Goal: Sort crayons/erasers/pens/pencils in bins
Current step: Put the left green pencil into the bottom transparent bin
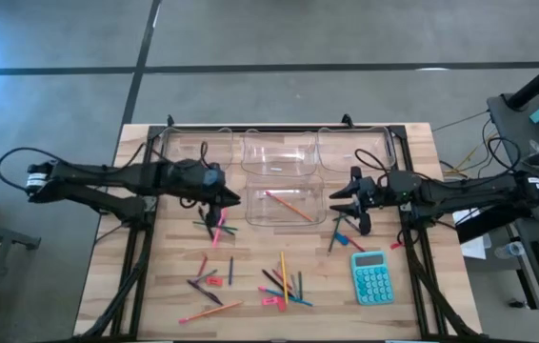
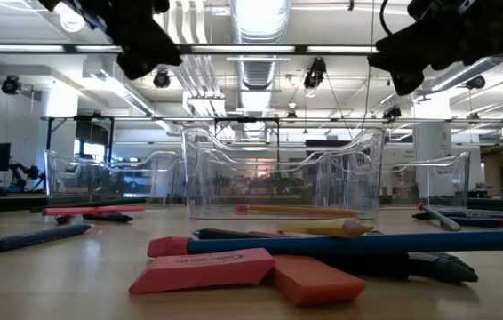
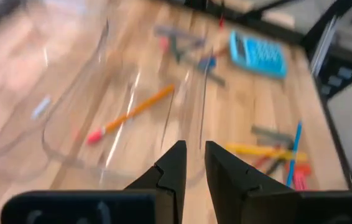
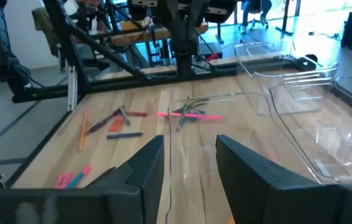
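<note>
Four clear bins stand on the wooden table: three in a far row [image 1: 279, 151] and one in front of them [image 1: 287, 202]. That front bin holds an orange pencil with a pink tip [image 1: 289, 205] [image 3: 132, 112], lying flat on its floor. My left gripper [image 1: 229, 201] [image 3: 192, 155] hovers by this bin's left wall, its fingers a narrow gap apart with nothing between them. My right gripper [image 1: 348, 204] [image 4: 188, 162] hangs open and empty at the bin's right side. Loose pencils, pens and crayons [image 1: 281, 282] and pink erasers [image 2: 203, 269] lie on the near half of the table.
A teal calculator [image 1: 371, 276] lies at the near right. A pink stick and green ones [image 1: 217, 229] lie below my left gripper. More sticks [image 1: 342, 234] lie under the right one. Black frame rails [image 1: 136, 257] run along both table sides.
</note>
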Robot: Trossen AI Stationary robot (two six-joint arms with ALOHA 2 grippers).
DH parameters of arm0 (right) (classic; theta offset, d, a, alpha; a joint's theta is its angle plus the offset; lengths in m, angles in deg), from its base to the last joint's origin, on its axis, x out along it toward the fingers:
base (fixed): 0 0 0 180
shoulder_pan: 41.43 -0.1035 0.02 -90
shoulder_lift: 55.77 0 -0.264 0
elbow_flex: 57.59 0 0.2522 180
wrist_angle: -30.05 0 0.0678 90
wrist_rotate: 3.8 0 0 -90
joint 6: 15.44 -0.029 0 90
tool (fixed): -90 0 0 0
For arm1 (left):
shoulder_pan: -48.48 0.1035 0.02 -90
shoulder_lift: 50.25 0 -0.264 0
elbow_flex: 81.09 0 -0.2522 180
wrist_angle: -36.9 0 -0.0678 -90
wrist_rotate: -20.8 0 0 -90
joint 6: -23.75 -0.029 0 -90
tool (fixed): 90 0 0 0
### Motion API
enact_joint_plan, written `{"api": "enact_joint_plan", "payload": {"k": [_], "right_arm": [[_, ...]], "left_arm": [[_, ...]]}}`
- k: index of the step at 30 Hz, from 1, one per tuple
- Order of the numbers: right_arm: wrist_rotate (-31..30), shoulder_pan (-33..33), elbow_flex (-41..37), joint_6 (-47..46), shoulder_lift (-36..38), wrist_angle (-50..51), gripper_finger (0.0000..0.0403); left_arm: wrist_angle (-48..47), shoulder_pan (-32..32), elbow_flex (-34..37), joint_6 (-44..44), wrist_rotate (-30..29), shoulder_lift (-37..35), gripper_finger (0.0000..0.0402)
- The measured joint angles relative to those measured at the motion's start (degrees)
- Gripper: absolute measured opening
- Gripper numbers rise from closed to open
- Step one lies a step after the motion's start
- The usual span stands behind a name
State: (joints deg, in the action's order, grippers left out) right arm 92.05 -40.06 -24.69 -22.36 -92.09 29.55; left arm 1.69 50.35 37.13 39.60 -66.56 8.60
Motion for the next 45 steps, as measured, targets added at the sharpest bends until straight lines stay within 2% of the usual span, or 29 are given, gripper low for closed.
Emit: {"api": "enact_joint_plan", "payload": {"k": [5,12,17,24,27,32,45], "right_arm": [[0.03,0.0,0.0,-0.11,-0.24,0.03,0.0137],[0.11,0.0,-0.02,-0.17,-0.24,0.26,0.0137],[0.15,0.0,-0.02,-1.03,-0.24,0.26,0.0137],[0.15,0.0,-0.04,-0.96,-0.24,0.26,0.0137],[0.13,0.0,-0.04,-0.73,-0.24,0.26,0.0137],[0.15,0.0,-0.04,-0.52,-0.24,0.26,0.0137],[0.13,0.0,-0.07,-0.02,-0.26,0.35,0.0137]], "left_arm": [[-11.05,0.0,-1.93,0.3,0.25,-0.01,0.0044],[-19.31,0.0,-0.97,0.31,0.25,3.0,0.0046],[-22.48,-0.9,-0.05,0.29,0.3,7.31,0.0078],[-22.72,-2.43,3.26,-0.17,0.25,13.78,0.0165],[-22.52,-3.4,3.42,-0.44,-0.09,15.45,0.0183],[-22.56,-4.51,3.4,-1.25,-3.01,18.27,0.0187],[-22.25,-4.55,3.43,-2.55,-3.16,25.07,0.0187]]}}
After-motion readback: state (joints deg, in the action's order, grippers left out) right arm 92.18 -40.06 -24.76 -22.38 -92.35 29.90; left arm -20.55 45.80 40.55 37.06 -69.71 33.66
